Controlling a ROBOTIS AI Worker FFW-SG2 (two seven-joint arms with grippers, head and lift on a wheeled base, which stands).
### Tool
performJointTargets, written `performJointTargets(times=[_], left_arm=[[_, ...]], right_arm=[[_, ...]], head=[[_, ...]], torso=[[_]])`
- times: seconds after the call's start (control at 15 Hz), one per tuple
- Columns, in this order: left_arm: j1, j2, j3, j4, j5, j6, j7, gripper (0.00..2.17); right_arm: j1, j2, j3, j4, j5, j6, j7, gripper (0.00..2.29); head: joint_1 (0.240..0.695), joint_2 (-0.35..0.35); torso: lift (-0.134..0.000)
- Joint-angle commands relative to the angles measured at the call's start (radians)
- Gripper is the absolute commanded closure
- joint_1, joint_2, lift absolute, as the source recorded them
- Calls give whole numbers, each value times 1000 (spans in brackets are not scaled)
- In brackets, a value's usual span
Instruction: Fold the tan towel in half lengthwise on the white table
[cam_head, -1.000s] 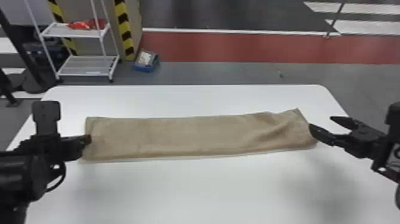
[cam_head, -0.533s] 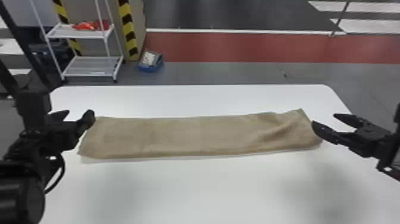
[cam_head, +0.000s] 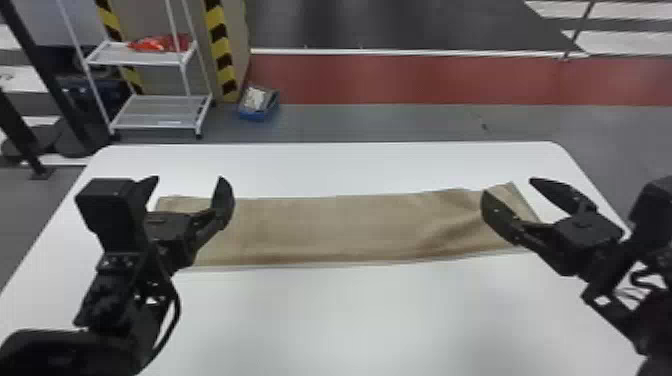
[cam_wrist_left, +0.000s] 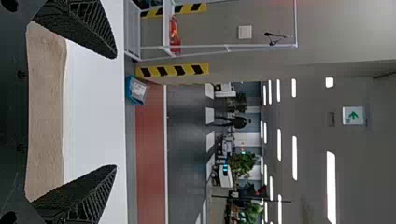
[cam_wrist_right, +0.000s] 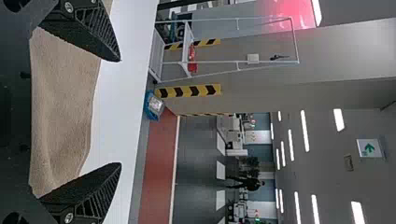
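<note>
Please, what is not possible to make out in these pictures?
All in head view:
Towel, near left corner: behind left arm.
Its near right corner: behind right gripper.
Table, near edge: cut off by bottom edge.
Red thing on rack: too small to identify.

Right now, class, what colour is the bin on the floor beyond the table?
The bin is blue, clearest in the head view.

Tan towel (cam_head: 325, 230): long narrow strip, lying flat between left gripper (cam_head: 187, 180) and right gripper (cam_head: 509, 188), creased toward the latter; white table (cam_head: 350, 325), smooth, level, below both
</note>
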Motion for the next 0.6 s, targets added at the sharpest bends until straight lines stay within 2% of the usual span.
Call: performJointTargets(times=[0.0, 0.07, 0.2, 0.53], left_arm=[[67, -3, -78, 7, -30, -135, 8, 33], [86, 0, -101, 22, -51, -187, 30, 36], [113, 0, -109, 53, -57, -280, 50, 36], [164, 6, -77, 59, -51, -344, 77, 39]], right_arm=[[116, 5, 87, -29, -22, -139, -74, 90], [146, 5, 106, -35, -32, -151, -96, 90], [195, 5, 110, -62, -52, -172, -100, 90], [279, 5, 115, -105, -68, -191, -140, 90]], head=[[695, -22], [695, -25], [695, -28], [695, -17]], torso=[[-123], [-123], [-123], [-123]])
